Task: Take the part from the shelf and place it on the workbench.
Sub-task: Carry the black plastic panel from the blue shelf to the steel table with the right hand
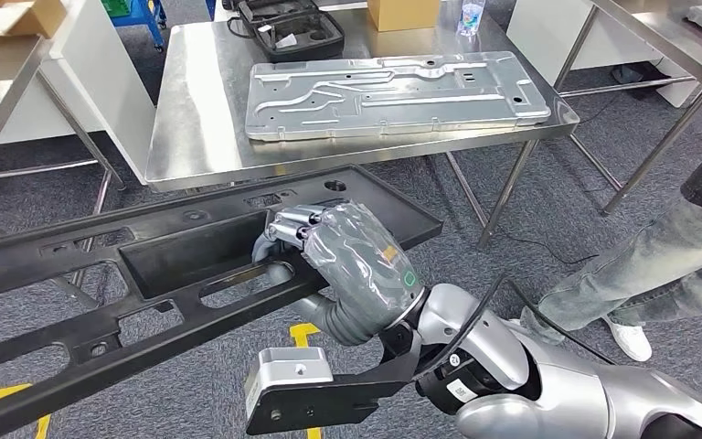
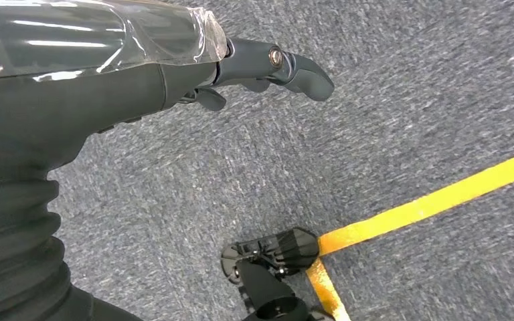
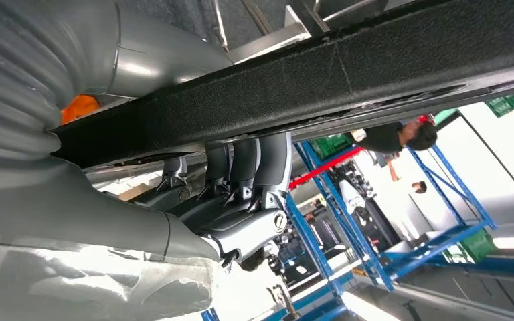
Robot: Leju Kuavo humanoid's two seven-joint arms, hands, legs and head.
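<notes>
Head view: the right hand (image 1: 347, 261) grips the long black part (image 1: 146, 274), fingers curled into a central recess; the part's left end is cut off at the frame edge. It hangs near the steel workbench (image 1: 192, 137), which carries a grey metal panel (image 1: 393, 91). No legible writing. The left hand (image 2: 107, 73) holds nothing above carpet, fingers extended.

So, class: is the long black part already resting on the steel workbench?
No: the right robot hand holds the black part short of the workbench.
</notes>
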